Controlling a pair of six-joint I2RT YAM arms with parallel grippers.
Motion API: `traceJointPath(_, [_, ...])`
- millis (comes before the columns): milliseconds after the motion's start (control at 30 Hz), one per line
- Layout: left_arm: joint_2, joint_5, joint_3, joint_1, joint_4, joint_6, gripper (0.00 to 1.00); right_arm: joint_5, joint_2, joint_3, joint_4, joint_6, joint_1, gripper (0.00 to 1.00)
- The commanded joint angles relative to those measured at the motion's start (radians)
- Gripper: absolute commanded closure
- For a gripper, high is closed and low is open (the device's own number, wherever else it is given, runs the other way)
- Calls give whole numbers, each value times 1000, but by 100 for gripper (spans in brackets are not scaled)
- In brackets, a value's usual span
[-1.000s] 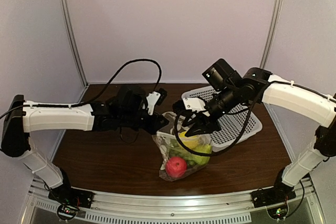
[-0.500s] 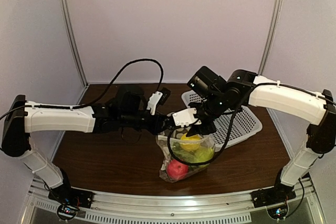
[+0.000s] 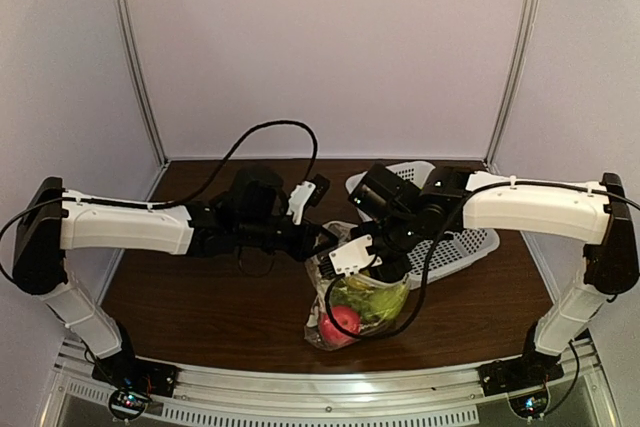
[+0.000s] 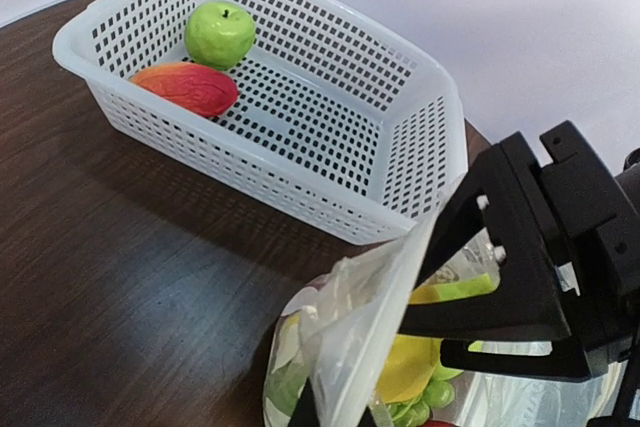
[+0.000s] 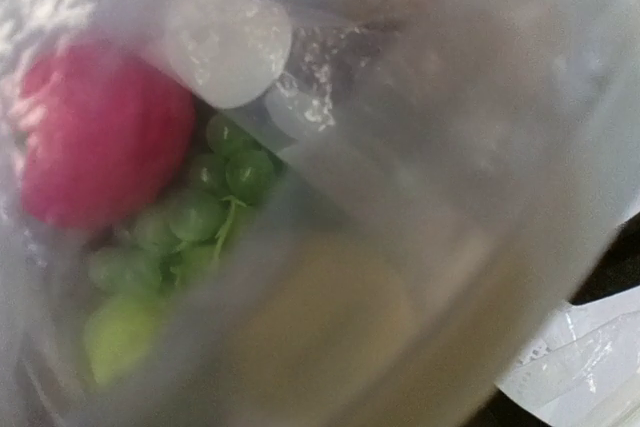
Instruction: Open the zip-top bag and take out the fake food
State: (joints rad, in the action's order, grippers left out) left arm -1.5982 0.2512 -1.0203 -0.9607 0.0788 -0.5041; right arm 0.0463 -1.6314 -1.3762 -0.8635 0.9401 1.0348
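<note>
On the dark wooden table (image 3: 200, 307), the largest loose thing is the white perforated basket (image 4: 250, 177), which sits at the far right. Just in front of it, touching or nearly touching its near wall, stands the zip-top bag (image 3: 352, 297), upright with its mouth at the top, roughly midway between the two arms.

The left gripper (image 3: 322, 240) meets the bag at its upper left edge. In the left wrist view a flap of clear plastic rises straight out from between its fingertips, so it is pinching that edge and holding it up. The right gripper (image 3: 368, 269) points downward into the bag's mouth from the right, above the fake food (image 3: 372, 299). Its dark fingers lie close to the plastic, but whether they are spread or pressed together I cannot tell (the right wrist view is filled with blurred plastic and fruit, with no fingers in it).

Most of the fruit lies heaped in the bottom of the bag, below the right gripper:
- a red apple (image 3: 343, 323) lowest
- a yellow piece (image 4: 410, 372)
- a bunch of green grapes (image 5: 200, 212)

Two more pieces rest in the basket's far corner, well apart from both grippers:
- a green apple (image 4: 220, 32)
- a red-orange fruit (image 4: 185, 89) just beside it

A white dot (image 5: 228, 42) printed on the plastic shows over the fruit.
</note>
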Motion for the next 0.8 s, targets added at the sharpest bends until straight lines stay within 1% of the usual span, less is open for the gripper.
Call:
traceJointPath(0, [-28, 17, -6, 6, 28, 5, 100, -96, -34, 46, 61, -11, 4, 28])
traceJointPath(67, [-33, 17, -8, 5, 28, 6, 100, -107, -50, 60, 77, -23, 3, 23])
traceJointPath(167, [-35, 17, -12, 6, 27, 8, 100, -108, -68, 62, 87, -43, 2, 23])
traceJointPath(233, [-37, 14, -14, 6, 23, 10, 100, -102, -67, 62, 100, -53, 3, 28])
traceJointPath(267, [-36, 12, -15, 5, 21, 12, 100, -101, -65, 60, 108, -59, 2, 31])
traceJointPath(367, [-37, 5, -14, 7, 19, 13, 100, -104, -64, 47, 122, -77, 2, 49])
traceJointPath(400, [-37, 2, -14, 8, 18, 13, 100, -101, -59, 40, 124, -83, 2, 52])
traceJointPath(467, [-37, 0, -15, 11, 14, 13, 100, -77, -34, 26, 119, -91, 1, 54])
traceJointPath(533, [-36, -2, -18, 13, 9, 14, 100, -23, 8, 5, 96, -95, 0, 55])
traceJointPath(767, [-12, -16, -24, 33, -11, 29, 100, 169, 72, -113, -59, -129, -8, 57])
